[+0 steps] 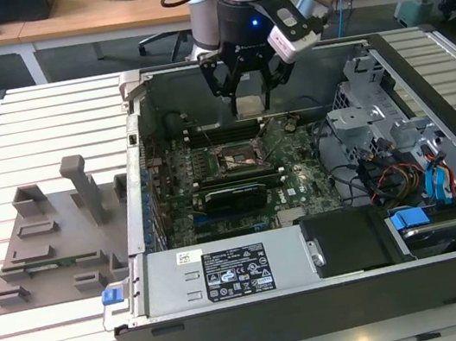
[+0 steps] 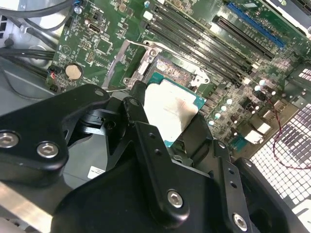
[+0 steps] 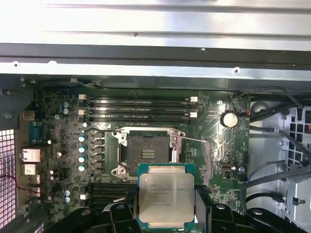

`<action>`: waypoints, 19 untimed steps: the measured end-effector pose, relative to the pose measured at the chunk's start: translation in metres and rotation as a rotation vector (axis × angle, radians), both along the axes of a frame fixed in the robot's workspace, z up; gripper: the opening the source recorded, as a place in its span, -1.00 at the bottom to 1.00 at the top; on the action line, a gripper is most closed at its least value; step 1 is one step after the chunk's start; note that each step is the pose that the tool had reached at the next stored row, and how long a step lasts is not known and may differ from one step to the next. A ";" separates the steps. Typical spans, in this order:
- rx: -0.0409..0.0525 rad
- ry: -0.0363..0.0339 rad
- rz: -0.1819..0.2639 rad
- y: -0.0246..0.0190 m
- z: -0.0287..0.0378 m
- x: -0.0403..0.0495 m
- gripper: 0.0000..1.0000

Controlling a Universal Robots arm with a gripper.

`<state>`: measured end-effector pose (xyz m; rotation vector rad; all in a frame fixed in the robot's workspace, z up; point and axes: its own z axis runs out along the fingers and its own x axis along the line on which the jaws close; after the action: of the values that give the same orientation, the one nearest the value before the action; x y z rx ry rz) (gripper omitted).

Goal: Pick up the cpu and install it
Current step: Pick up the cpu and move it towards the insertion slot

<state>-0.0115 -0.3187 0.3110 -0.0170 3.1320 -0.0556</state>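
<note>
My gripper (image 1: 248,88) hangs over the open computer case (image 1: 320,304), shut on the cpu (image 1: 250,102). The cpu is a small square chip with a pale silvery top and a green rim, held flat between the black fingers (image 3: 201,204). Both wrist views show the cpu (image 3: 166,194) (image 2: 170,109) above the green motherboard (image 1: 300,180), close beside the socket (image 3: 147,153) (image 2: 177,73) and apart from it. The socket's metal frame stands open, with its lever (image 3: 194,141) swung aside. In the exterior view the socket (image 1: 239,158) lies just below the gripper.
Memory sticks (image 3: 138,109) run along one side of the socket, and a long black expansion card (image 1: 232,196) lies on the other. A power supply (image 1: 227,271) lines the case front. Drive cages and cables (image 1: 401,159) fill the exterior view's right. A grey fixture (image 1: 55,234) sits left of the case.
</note>
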 end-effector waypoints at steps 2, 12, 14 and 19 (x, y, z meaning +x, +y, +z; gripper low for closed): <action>-0.0003 0.0001 0.000 0.0000 -0.0011 -0.0025 0.09; 0.0000 0.0000 0.000 0.0000 -0.0038 -0.0029 0.09; -0.0002 0.0000 0.000 0.0000 -0.0049 -0.0029 0.09; -0.0002 0.0001 0.000 0.0000 -0.0063 -0.0029 0.09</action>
<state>-0.0144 -0.3187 0.3047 -0.0172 3.1321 -0.0559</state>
